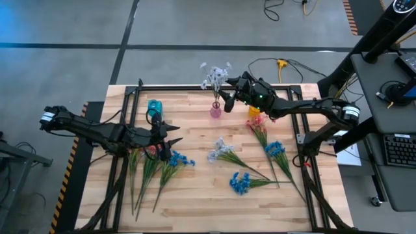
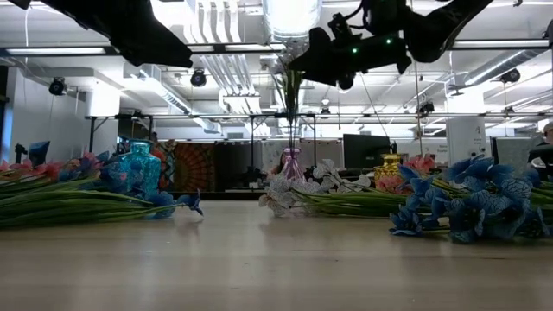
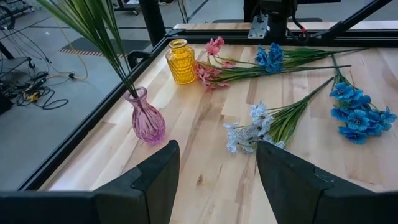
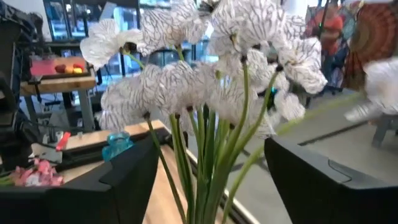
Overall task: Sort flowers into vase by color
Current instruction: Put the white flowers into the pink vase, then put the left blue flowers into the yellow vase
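A lavender-white spray (image 1: 214,77) stands with its stems in the pink vase (image 1: 215,110) near the table's far edge. My right gripper (image 4: 211,180) is open and high up beside it, a finger on either side of the green stems (image 4: 208,155) below the blossoms, apart from them. My left gripper (image 3: 217,168) is open above the table's left half (image 1: 173,134), over a pile of sprays. A white spray (image 1: 221,151), blue sprays (image 1: 240,183) (image 1: 274,149) and a pink spray (image 1: 258,122) lie flat on the table. More pink and blue sprays lie in a pile (image 1: 151,166) under the left arm.
A teal vase (image 1: 155,107) stands at the far left. A yellow vase (image 1: 253,112) stands right of the pink one, with the pink spray's head beside it. A black frame (image 1: 195,87) rims the table. Bare wood shows along the near edge (image 1: 195,208).
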